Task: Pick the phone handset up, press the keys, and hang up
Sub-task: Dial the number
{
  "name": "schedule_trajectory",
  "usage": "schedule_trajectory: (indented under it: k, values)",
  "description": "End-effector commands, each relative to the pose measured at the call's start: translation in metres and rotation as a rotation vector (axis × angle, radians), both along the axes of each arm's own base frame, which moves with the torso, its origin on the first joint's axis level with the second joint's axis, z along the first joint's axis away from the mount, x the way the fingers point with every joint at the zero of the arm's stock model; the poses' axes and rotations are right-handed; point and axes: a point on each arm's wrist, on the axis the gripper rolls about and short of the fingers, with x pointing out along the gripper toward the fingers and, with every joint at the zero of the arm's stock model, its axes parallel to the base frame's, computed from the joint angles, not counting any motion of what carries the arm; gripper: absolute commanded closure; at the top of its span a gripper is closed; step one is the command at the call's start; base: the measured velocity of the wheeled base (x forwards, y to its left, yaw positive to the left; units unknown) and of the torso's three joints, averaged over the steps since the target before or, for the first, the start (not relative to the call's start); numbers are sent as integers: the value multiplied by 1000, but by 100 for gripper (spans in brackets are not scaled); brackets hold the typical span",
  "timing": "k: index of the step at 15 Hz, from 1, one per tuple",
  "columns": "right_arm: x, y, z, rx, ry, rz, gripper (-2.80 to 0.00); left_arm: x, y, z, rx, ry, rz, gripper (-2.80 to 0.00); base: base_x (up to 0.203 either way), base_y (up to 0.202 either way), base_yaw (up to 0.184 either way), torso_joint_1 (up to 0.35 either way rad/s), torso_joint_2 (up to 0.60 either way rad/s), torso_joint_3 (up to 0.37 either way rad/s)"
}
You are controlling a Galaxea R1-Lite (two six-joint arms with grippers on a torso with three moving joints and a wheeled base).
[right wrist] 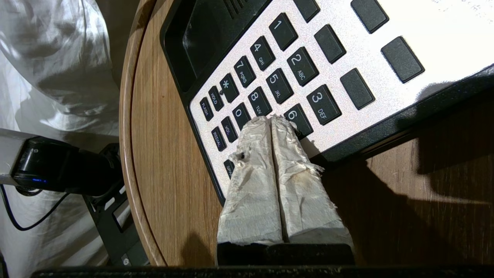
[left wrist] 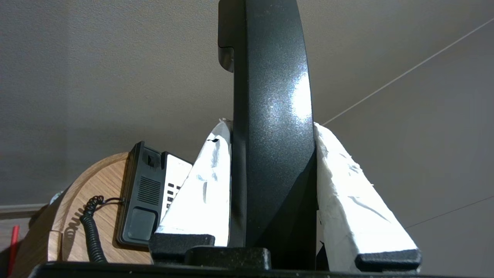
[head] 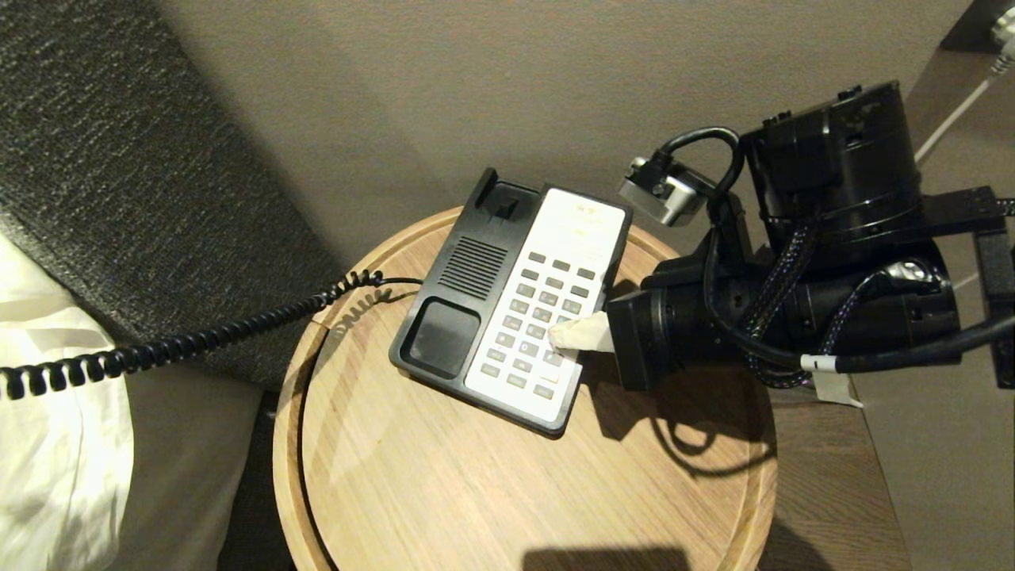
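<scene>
- Far left, your head view: a black coiled cord runs in from the 9 o'clock edge, over the white bedding, to the left side of the phone base.
- Your left gripper shows only in its own wrist view: its white-wrapped fingers pinch the long, curved, glossy black plastic phone handset from both sides. The handset is off the base and stands upright between them.
- Centre: the flat black-and-white plastic phone base lies on the round, light wooden table, its cradle empty.
- The rows of small grey rectangular keys cross the white faceplate, on the base's 3 o'clock half.
- Right: your right gripper reaches in from 3 o'clock, its taped fingers pressed together. The tips rest on the keypad just below the 8 and 6 keys; you cannot tell from here if a key is depressed.
</scene>
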Motion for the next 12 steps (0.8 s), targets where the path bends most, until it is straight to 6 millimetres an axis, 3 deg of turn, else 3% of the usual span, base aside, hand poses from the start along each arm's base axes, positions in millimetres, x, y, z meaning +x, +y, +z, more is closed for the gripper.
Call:
schedule_trajectory:
  k: [1, 5, 12]
  values:
    - [3, 3, -6, -16, 12, 2, 0, -1, 1, -1, -2, 2, 0, 0, 0, 0, 0, 0, 0, 0]
    - [4, 5, -7, -11, 6, -1, 0, -2, 2, -2, -5, 0, 0, 0, 0, 0, 0, 0, 0, 0]
    - [-9, -2, 15, 58, -49, 13, 0, -2, 2, -2, -5, 2, -1, 0, 0, 0, 0, 0, 0, 0]
